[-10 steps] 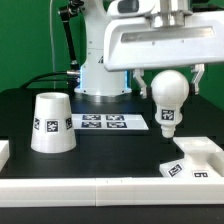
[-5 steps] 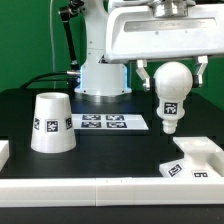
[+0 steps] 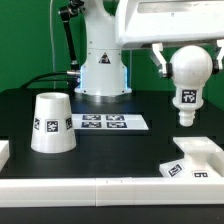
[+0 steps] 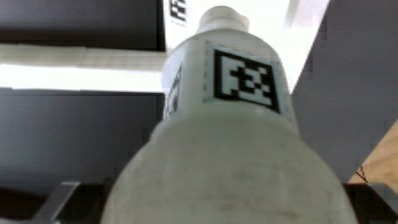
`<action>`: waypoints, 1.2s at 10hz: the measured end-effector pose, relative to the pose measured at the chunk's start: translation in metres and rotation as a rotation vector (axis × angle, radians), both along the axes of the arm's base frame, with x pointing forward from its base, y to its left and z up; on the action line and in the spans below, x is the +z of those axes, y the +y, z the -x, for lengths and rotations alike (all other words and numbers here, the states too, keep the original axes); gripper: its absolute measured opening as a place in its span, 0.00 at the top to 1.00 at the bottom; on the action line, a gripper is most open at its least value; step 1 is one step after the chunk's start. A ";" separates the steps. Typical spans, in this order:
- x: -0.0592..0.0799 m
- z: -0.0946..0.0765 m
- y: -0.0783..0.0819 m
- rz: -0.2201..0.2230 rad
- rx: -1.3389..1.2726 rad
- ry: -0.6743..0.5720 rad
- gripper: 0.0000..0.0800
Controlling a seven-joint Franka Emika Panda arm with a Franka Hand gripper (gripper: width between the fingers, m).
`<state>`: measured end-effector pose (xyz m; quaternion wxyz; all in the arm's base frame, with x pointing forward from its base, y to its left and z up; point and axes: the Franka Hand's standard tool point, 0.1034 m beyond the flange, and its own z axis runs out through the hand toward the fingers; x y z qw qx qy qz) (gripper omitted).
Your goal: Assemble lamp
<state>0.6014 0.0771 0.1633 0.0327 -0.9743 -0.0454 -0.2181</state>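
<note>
Briefly: the shade (image 3: 52,122) stood wide end down on the bench (image 3: 110,150), toward the exterior view's left edge, with nothing touching it. The marker board (image 3: 105,122) lay mid-bench, nearer the back edge. Toward the right edge, the hand (image 3: 190,60) pinched the bulb (image 3: 189,80) by its round head, stem down, in the air above the base (image 3: 196,160) near the front right corner. Judgement: centre the stem over the base's raised step, keep it plumb and descend slowly. The socket was not visible.

Black table (image 3: 120,150) carries shade (image 3: 52,123), marker board (image 3: 105,122), base (image 3: 200,158).
</note>
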 end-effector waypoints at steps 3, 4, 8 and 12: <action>-0.006 -0.001 -0.003 0.021 0.011 -0.094 0.28; -0.012 -0.002 0.004 0.022 0.024 -0.091 0.28; -0.021 -0.014 0.008 0.035 0.051 -0.100 0.28; -0.021 -0.014 0.017 0.034 0.064 -0.111 0.28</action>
